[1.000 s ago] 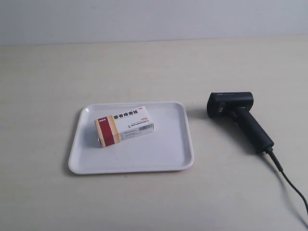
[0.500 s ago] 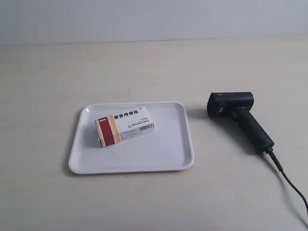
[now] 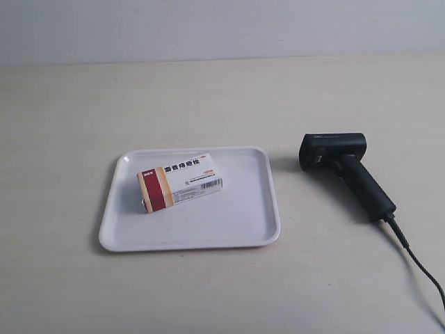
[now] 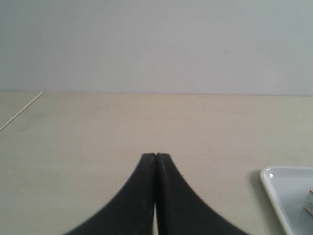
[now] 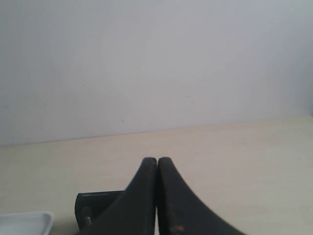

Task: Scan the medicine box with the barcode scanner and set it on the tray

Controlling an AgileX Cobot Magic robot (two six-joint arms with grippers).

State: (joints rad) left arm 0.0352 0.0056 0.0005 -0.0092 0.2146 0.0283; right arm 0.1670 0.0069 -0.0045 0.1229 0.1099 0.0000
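The medicine box (image 3: 180, 183) lies flat on the white tray (image 3: 243, 219), left of the tray's middle, red and tan band toward the exterior view's left. The black barcode scanner (image 3: 344, 170) lies on the table to the tray's right, its cable trailing toward the lower right. No arm shows in the exterior view. My left gripper (image 4: 156, 155) is shut and empty over bare table, with the tray (image 4: 279, 188) corner and a sliver of the medicine box (image 4: 309, 203) at the frame's edge. My right gripper (image 5: 157, 159) is shut and empty, the barcode scanner (image 5: 95, 205) head behind it.
A pale wooden table (image 3: 208, 97) carries everything, with a grey wall (image 3: 222, 28) behind. A corner of the tray (image 5: 29, 220) shows in the right wrist view. A thin pale line (image 4: 22, 111) crosses the table in the left wrist view.
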